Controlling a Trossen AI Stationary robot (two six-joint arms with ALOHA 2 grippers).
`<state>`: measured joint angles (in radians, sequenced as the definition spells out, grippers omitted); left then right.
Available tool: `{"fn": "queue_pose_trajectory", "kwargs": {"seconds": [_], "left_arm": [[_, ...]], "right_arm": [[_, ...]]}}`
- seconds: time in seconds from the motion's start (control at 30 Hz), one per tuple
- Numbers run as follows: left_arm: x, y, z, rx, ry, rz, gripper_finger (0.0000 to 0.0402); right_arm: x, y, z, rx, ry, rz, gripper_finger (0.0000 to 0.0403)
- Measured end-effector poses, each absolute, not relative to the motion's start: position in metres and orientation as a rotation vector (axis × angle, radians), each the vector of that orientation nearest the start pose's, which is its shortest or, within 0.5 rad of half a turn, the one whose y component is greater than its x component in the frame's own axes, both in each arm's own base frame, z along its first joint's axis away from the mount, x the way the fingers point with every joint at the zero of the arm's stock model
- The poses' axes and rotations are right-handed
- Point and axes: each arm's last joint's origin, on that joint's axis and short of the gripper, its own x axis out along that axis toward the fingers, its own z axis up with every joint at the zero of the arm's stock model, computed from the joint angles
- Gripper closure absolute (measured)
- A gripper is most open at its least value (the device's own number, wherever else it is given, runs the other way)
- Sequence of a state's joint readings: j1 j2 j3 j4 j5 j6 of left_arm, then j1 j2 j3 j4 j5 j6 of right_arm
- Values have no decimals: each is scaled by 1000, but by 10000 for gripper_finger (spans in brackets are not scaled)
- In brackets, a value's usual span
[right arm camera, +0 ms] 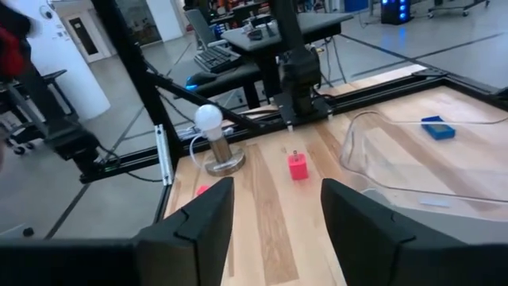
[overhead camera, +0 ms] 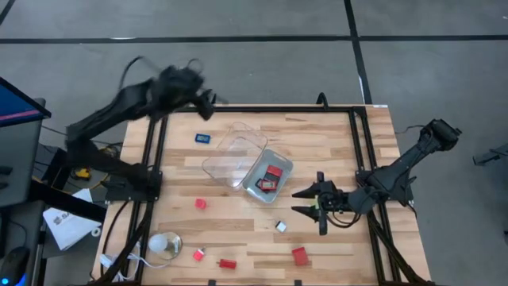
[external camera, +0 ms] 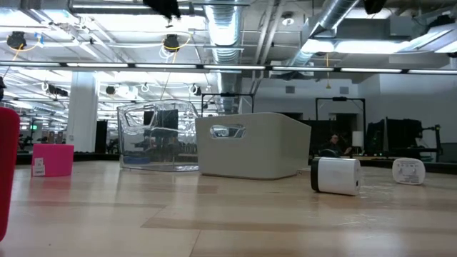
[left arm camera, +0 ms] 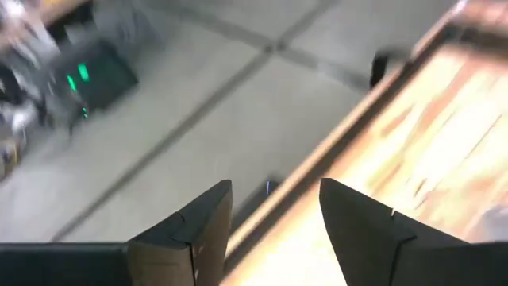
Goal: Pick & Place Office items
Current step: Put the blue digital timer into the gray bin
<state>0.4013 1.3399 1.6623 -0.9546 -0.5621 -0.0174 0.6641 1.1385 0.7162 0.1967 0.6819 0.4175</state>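
The office items lie scattered on the wooden table: a blue piece (overhead camera: 203, 138), a red block (overhead camera: 201, 203), a white-and-black piece (overhead camera: 281, 226), and red pieces (overhead camera: 198, 254), (overhead camera: 228, 263), (overhead camera: 299, 255) along the near side. More red pieces (overhead camera: 272, 176) lie in the grey-bottomed tray (overhead camera: 255, 193). My right gripper (overhead camera: 300, 202) is open, raised well over the table just right of that tray, pointing left. My left gripper (overhead camera: 208, 103) is open and raised over the table's far edge, holding nothing (left arm camera: 274, 230).
An empty clear tray (overhead camera: 232, 152) stands beside the grey-bottomed one. A round whitish object with a cord (overhead camera: 163, 244) sits at the near left corner. A black frame (overhead camera: 359, 151) borders the table. Bare wood lies between the trays and the near pieces.
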Motion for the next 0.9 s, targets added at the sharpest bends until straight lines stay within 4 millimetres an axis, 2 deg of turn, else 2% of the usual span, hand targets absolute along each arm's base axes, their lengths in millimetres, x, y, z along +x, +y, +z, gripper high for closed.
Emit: {"fn": "queue_pose_trajectory", "kwargs": {"seconds": [0.1, 0.17, 0.3, 0.4, 0.5, 0.63, 0.73, 0.8, 0.9], "left_arm": [[229, 148, 419, 7, 849, 936, 215], [232, 167, 396, 4, 1033, 913, 215], [228, 191, 353, -69, 1423, 848, 215], [224, 207, 327, -134, 1614, 831, 215], [218, 221, 315, -211, 1647, 828, 211], [206, 243, 309, -414, 1502, 817, 202], [195, 252, 309, -553, 1443, 778, 196], [190, 254, 308, -565, 1459, 751, 192], [192, 247, 299, -437, 1555, 678, 187]], "right_arm": [[202, 141, 277, 273, 170, -41, 222], [199, 143, 277, 268, 165, -50, 222], [196, 147, 277, 261, 160, -61, 221], [194, 149, 277, 259, 158, -61, 221], [192, 152, 277, 261, 158, -50, 222], [189, 158, 274, 258, 160, -69, 222], [189, 163, 270, 272, 167, -69, 220], [189, 167, 267, 282, 175, -72, 220], [188, 171, 264, 301, 183, -65, 220]]}}
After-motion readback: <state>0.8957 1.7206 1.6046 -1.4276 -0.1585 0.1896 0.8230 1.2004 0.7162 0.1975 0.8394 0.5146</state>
